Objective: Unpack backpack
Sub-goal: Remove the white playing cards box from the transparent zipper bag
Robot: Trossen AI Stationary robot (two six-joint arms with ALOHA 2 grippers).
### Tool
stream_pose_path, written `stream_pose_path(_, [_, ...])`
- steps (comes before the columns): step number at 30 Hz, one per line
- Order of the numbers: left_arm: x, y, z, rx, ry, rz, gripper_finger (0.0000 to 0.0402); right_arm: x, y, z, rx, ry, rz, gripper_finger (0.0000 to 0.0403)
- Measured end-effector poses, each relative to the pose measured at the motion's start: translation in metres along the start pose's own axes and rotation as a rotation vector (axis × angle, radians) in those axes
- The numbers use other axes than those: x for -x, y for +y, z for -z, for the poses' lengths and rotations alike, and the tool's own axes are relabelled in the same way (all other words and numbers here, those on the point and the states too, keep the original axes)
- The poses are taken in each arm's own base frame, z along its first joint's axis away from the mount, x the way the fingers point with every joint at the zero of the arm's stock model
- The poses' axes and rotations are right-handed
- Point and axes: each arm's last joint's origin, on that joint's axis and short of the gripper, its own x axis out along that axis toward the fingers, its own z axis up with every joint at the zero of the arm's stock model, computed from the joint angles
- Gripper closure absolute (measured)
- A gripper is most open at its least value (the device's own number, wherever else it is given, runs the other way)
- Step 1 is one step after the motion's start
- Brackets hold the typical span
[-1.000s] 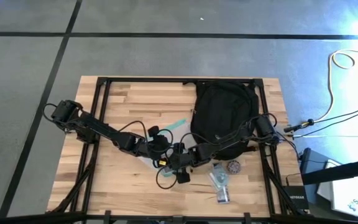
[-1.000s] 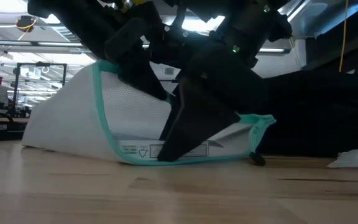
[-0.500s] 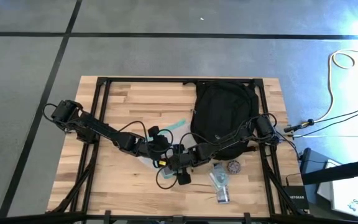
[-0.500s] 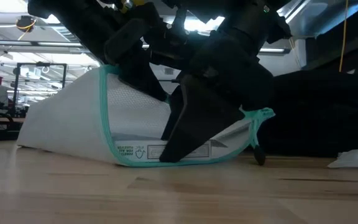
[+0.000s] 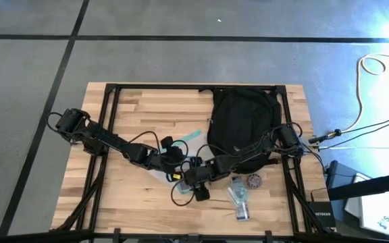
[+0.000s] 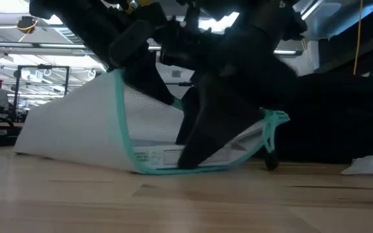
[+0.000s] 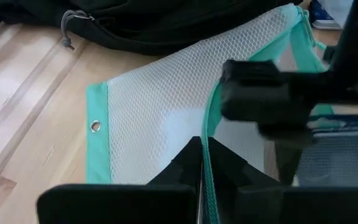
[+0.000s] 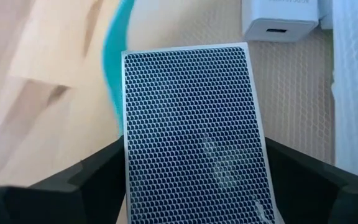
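Well, the wooden table (image 5: 127,101) takes up most of what I can see, and the black backpack (image 5: 242,125) lies flat toward its far right part, just beyond where both arms meet. From the low camera it is only a dark mass (image 6: 342,123) behind everything else.

Next in size is the clear mesh pouch with teal edging (image 6: 102,139), propped up like a tent near the middle of the table, its mouth lifted. The left gripper (image 7: 202,163) has its fingers pressed together on the teal rim of that pouch (image 7: 160,118), pinching the edge upright. The right gripper (image 5: 193,177) reaches in from the backpack's side, right up against the left one, and its fingers stand either side of a flat rectangular pack with a dark blue scale pattern (image 8: 194,137), gripping it by the edges inside the pouch's opening.

Beyond that pack, a small white charger block (image 8: 281,18) lies on the mesh. A few small items (image 5: 240,199) are scattered on the table near the front right.
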Motion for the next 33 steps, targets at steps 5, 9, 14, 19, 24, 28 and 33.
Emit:
stream_pose_path(5, [0.0, 0.0, 0.0, -0.001, 0.001, 0.0, 0.0402, 0.023, 0.005, -0.009, -0.01, -0.036, -0.017, 0.0094])
stream_pose_path(9, [0.0, 0.0, 0.0, -0.001, 0.001, 0.0, 0.0402, 0.032, 0.011, -0.008, -0.021, -0.019, -0.019, 0.0095])
stream_pose_path(14, [0.0, 0.0, 0.0, -0.001, 0.002, 0.0, 0.0402, 0.052, 0.025, -0.015, -0.001, -0.083, -0.043, 0.0095])
stream_pose_path(19, [0.0, 0.0, 0.0, -0.001, 0.003, 0.0, 0.0402, 0.076, 0.04, -0.018, -0.029, -0.117, -0.074, 0.0095])
stream_pose_path(24, [0.0, 0.0, 0.0, -0.001, 0.003, 0.002, 0.0402, 0.099, 0.058, -0.009, -0.096, -0.057, -0.089, 0.0095])
stream_pose_path(28, [0.0, 0.0, 0.0, -0.001, 0.003, 0.002, 0.0402, 0.114, 0.073, 0.004, -0.167, 0.015, -0.044, 0.0095])
stream_pose_path(33, [0.0, 0.0, 0.0, 0.003, 0.003, 0.002, 0.0402, 0.123, 0.086, 0.029, -0.337, 0.157, 0.11, 0.0095])
